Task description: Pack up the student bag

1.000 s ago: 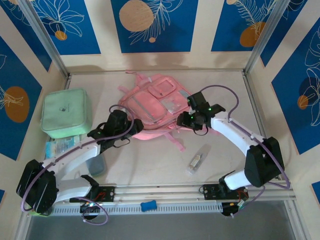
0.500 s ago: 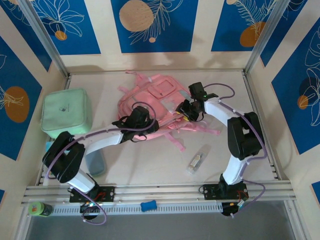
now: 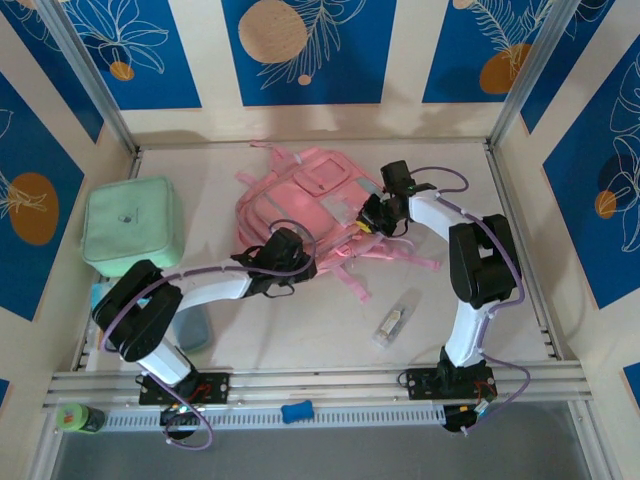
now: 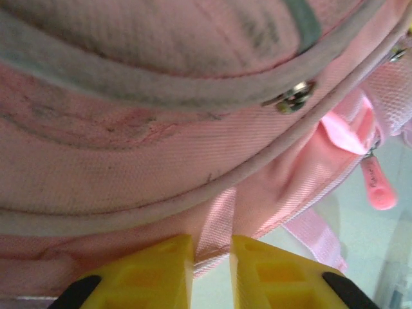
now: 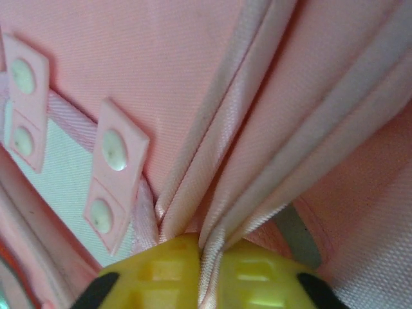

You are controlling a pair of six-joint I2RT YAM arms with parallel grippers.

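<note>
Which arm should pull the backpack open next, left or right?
Right, probably: the right gripper is pinched shut on a fold of the pink backpack, while the left gripper only has a strap between its fingers, grip unclear.

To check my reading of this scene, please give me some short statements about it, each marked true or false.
1. The right gripper pinches a fold of the student bag. True.
2. The mint-green case lies on the bag. False: it lies apart, at the bag's left.
3. The left gripper has a pink strap between its fingers. True.
4. The bag stands upright. False: it lies flat on the table.
</note>
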